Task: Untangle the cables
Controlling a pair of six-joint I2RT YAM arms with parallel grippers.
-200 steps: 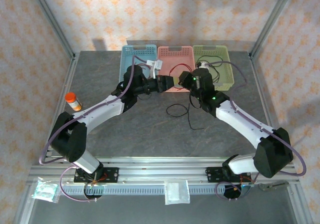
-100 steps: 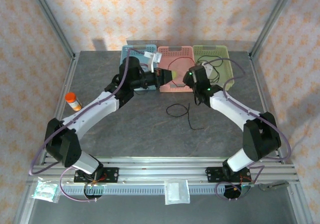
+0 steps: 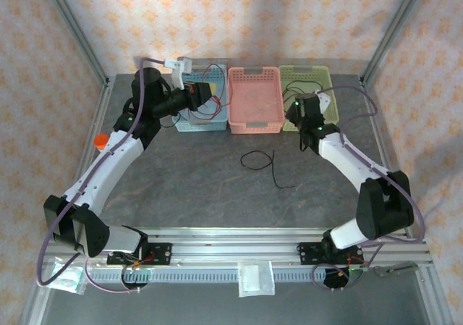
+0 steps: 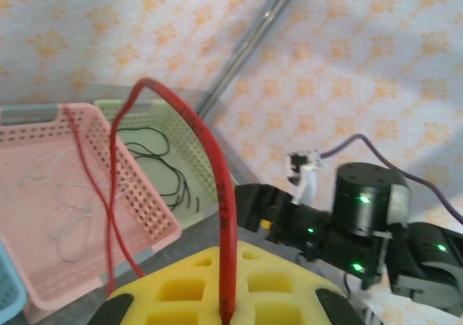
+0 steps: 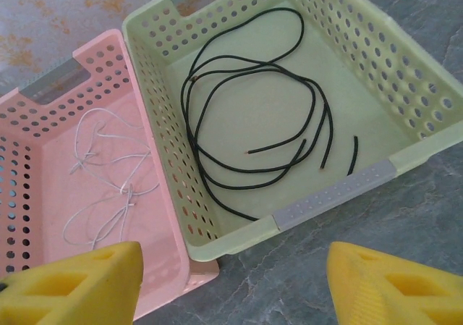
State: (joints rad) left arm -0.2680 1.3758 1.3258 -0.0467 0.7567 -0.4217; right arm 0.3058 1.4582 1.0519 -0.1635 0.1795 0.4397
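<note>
The left gripper (image 3: 207, 93) is clamped on the red cable (image 4: 214, 167), which arches up out of its yellow pads (image 4: 181, 290) in the wrist view. In the overhead view it has swung away from the middle, where both grippers met a moment ago, to the upper left above the blue basket (image 3: 204, 124). The right gripper (image 5: 235, 281) has let its jaws come apart and now holds nothing; it has pulled off to the upper right over the green basket (image 5: 334, 190), where a black cable (image 5: 246, 169) lies coiled loose on the floor. The pale whitish cable (image 5: 108, 173) rests in the pink basket (image 5: 51, 83) between them. That reads as the red strand now being moved to its own basket. The red one hangs from the left gripper above the blue basket, not yet dropped. Another black cable (image 3: 257, 158) lies on the table (image 3: 195, 184) at centre frame, well apart from both grippers.
</note>
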